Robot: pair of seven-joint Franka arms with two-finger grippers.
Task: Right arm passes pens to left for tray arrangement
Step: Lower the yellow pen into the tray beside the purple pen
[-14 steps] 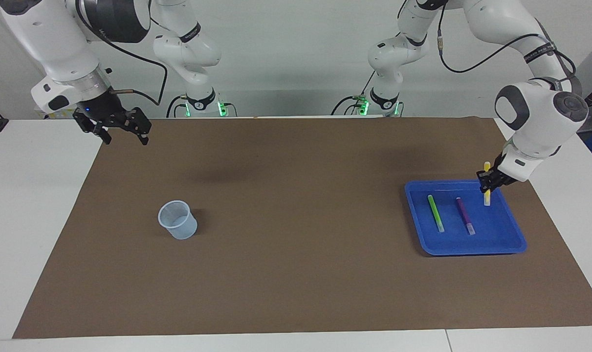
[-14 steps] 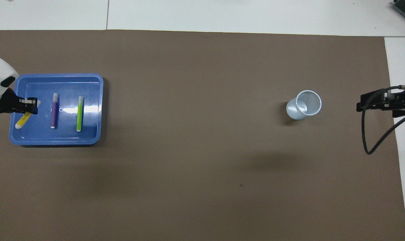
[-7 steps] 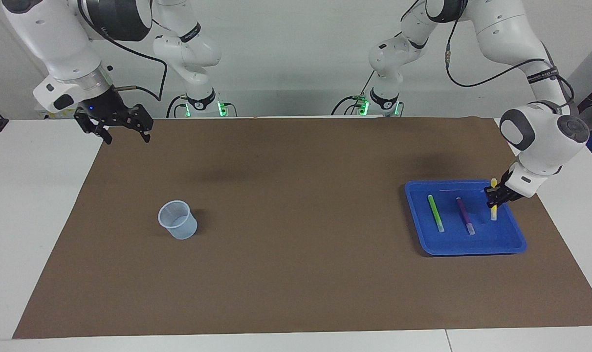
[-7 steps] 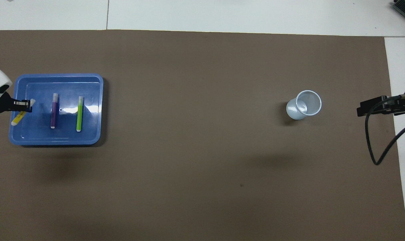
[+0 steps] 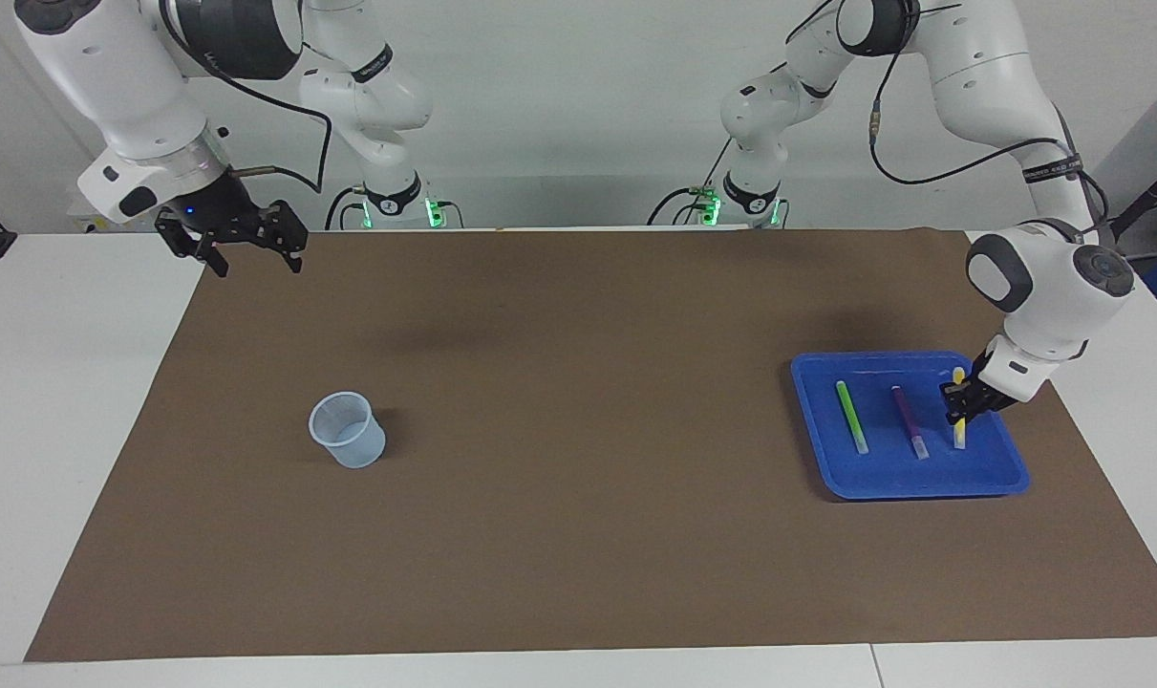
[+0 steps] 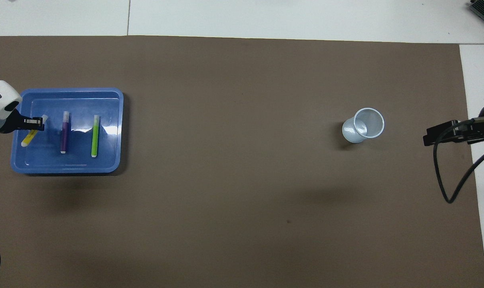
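The blue tray (image 5: 908,478) sits at the left arm's end of the desk (image 5: 578,573), on the brown mat (image 5: 578,430) and close to that mat's end edge. Inside it lie the green pen (image 5: 851,417) and the purple pen (image 5: 909,421), side by side and apart, both pointing along the line from the robots outward.

The left gripper (image 5: 956,413) is down inside the tray, by the rim toward the mat's end, its fingers clamped on the yellow pen (image 5: 959,433). That pen stands tilted, its pale lower end at or just above the tray floor, I cannot tell which, and it lies beside the purple one with a clear strip of blue between them. The arm's white wrist hangs over the tray's outer rim, so there is little room on that side.

The right gripper (image 5: 244,250) hangs in the air over the mat at the right arm's end, near the edge where the brown meets the white desk; its fingers are spread apart and carry nothing.

A translucent cup (image 5: 348,430) stands upright toward the right arm's end, well apart from the tray. Between cup and tray the mat is one wide open stretch.
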